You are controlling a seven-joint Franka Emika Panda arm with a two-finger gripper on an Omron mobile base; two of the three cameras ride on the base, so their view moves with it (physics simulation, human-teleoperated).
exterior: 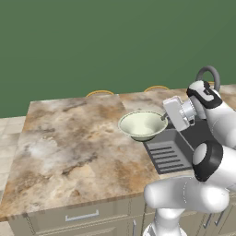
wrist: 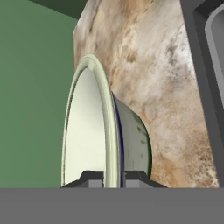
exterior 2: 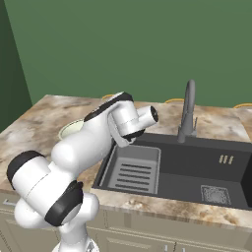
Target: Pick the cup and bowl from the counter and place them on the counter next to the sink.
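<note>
Bowl (exterior: pixel 142 125) | upright, mouth up, beside sink (exterior: pixel 173 147) | pincer (wrist: pixel 113 177) clamped on rim

The bowl (exterior: pixel 142 124) is hanging just above the counter (exterior: pixel 73 147), close to the sink's (exterior: pixel 173 150) left edge, with its rim pinched between the fingertips (wrist: pixel 94 178) of the gripper (wrist: pixel 114 177), which is reaching in from the sink side. The sink is lying sunk into the counter's right part, its ribbed drain part (exterior 2: pixel 132 174) nearest the bowl. The tap (exterior 2: pixel 187 111) is standing at the sink's back edge.
</note>
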